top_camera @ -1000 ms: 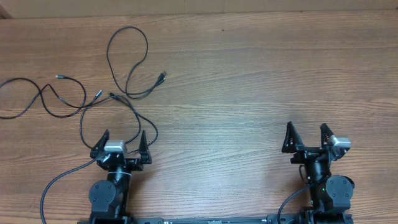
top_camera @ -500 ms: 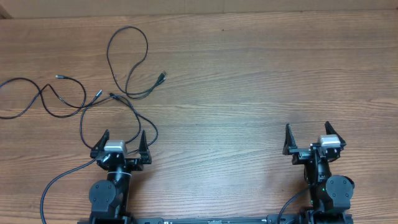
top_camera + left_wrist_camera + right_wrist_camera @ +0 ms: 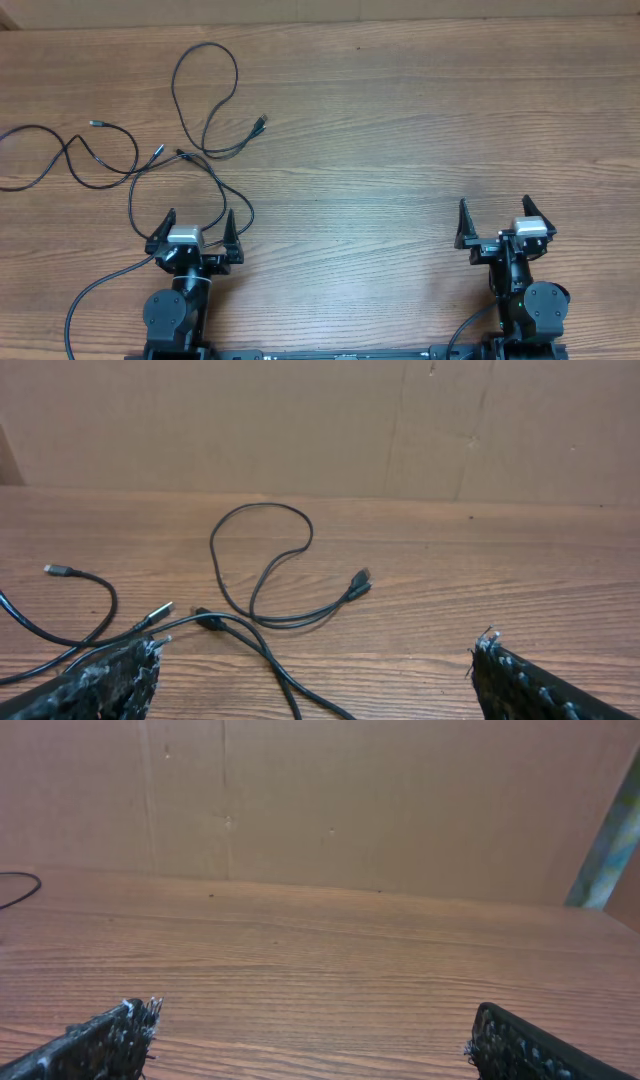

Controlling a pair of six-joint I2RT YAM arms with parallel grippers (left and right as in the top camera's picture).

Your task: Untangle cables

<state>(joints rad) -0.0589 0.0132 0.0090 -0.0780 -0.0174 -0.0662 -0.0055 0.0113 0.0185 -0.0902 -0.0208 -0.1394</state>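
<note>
A wooden table (image 3: 400, 150) backed by a brown cardboard wall (image 3: 350, 800).

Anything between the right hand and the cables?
Nothing: the overhead view shows only bare wooden table between the right hand and the cables.

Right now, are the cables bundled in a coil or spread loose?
Spread loose. The cables lie in open loops on the table, crossing in places, plug ends free.
</note>
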